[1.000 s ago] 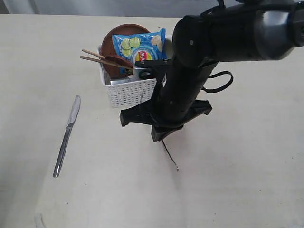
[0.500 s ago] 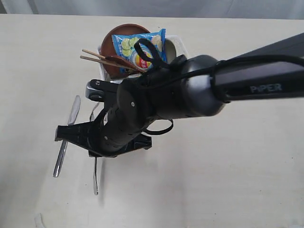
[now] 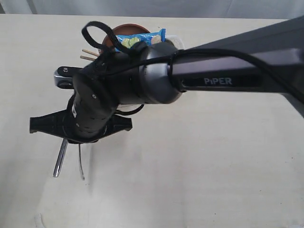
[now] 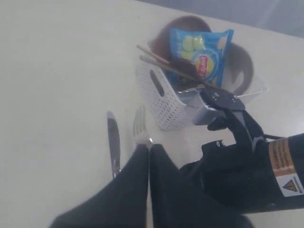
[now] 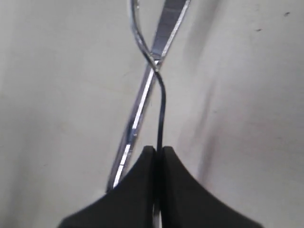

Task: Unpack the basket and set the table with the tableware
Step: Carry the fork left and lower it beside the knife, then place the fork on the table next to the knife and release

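My right gripper (image 3: 78,142) (image 5: 155,148) has reached across to the left of the table (image 3: 213,166) and is shut on the steel fork (image 5: 162,107). The fork's thin end (image 3: 81,164) sticks out below the fingers, and its tines (image 4: 139,127) show in the left wrist view. The steel knife (image 3: 59,164) (image 4: 112,142) (image 5: 137,109) lies flat right beside it. My left gripper (image 4: 148,145) is shut with nothing in it. The white basket (image 4: 164,102) holds the brown plate (image 4: 175,26) and wooden chopsticks (image 4: 161,64). The right arm hides most of the basket in the exterior view.
A blue chip bag (image 4: 202,54) (image 3: 137,39) stands in the basket against the plate. The right arm's dark body (image 3: 156,80) stretches over the middle of the table from the right edge. Bare tabletop lies in front and to the right.
The right arm has swung left from in front of the basket, carrying the fork with it. The fork now hangs next to the knife. The knife has not moved.
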Available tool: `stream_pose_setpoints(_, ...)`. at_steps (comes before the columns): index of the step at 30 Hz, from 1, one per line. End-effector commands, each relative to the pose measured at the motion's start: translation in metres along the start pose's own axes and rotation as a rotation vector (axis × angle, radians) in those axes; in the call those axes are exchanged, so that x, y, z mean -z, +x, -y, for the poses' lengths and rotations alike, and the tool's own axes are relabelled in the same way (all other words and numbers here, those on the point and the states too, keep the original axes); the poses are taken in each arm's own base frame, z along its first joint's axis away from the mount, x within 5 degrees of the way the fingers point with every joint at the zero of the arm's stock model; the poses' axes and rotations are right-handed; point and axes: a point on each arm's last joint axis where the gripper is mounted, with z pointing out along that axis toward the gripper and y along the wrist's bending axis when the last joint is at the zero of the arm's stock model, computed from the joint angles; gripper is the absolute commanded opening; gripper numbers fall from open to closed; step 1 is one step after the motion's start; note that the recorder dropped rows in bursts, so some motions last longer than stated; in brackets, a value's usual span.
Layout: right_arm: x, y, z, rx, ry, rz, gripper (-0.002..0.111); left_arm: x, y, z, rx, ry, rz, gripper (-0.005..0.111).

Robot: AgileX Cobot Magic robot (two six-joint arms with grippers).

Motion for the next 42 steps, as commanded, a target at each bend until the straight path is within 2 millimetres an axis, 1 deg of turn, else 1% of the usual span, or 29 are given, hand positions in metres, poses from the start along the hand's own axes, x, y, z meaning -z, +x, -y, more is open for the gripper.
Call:
stream_pose_setpoints(1, 0.013, -0.005, 0.008, 0.014, 0.241, 0.011, -0.001, 0.0, 0.001, 0.0, -0.003, 0.008, 0.009, 0.0)
stream_pose_setpoints(3, 0.015, -0.004, 0.004, -0.012, 0.258, 0.031, -0.001, 0.0, 0.0, 0.0, -0.003, 0.008, 0.013, 0.0)
stream_pose_setpoints(7, 0.014, 0.002, -0.007, -0.065, 0.228, 0.092, -0.001, 0.0, 0.001, 0.0, -0.003, 0.008, 0.01, 0.0)
stream_pose_setpoints(10, 0.009, 0.007, -0.012, -0.062, 0.258, 0.096, -0.001, 0.0, 0.001, 0.0, -0.001, 0.008, 0.01, 0.0)
stream_pose_setpoints(12, 0.004, 0.008, -0.017, -0.04, 0.3, 0.087, -0.001, 0.0, 0.001, 0.0, -0.001, 0.008, 0.007, 0.0)
stream_pose_setpoints(17, -0.009, 0.003, -0.028, -0.028, 0.388, 0.071, -0.001, 0.0, 0.001, 0.0, 0.003, 0.008, 0.005, 0.0)
stream_pose_setpoints(24, -0.03, -0.001, -0.042, -0.031, 0.409, 0.053, -0.001, 0.0, 0.001, 0.0, 0.003, 0.008, 0.005, 0.0)
stream_pose_setpoints(30, -0.049, -0.002, -0.042, -0.032, 0.465, 0.029, -0.001, 0.0, 0.001, 0.002, -0.005, 0.021, 0.005, 0.0)
stream_pose_setpoints(33, -0.054, -0.002, -0.041, -0.034, 0.491, 0.02, 0.0, 0.0, 0.002, 0.004, -0.017, 0.04, -0.001, 0.0)
stream_pose_setpoints(41, -0.059, -0.003, -0.043, -0.032, 0.455, 0.034, 0.0, 0.0, 0.002, 0.004, -0.019, 0.044, -0.003, 0.0)
stream_pose_setpoints(42, -0.06, -0.003, -0.043, -0.03, 0.455, 0.033, 0.004, 0.0, 0.002, 0.004, -0.019, 0.044, -0.003, 0.0)
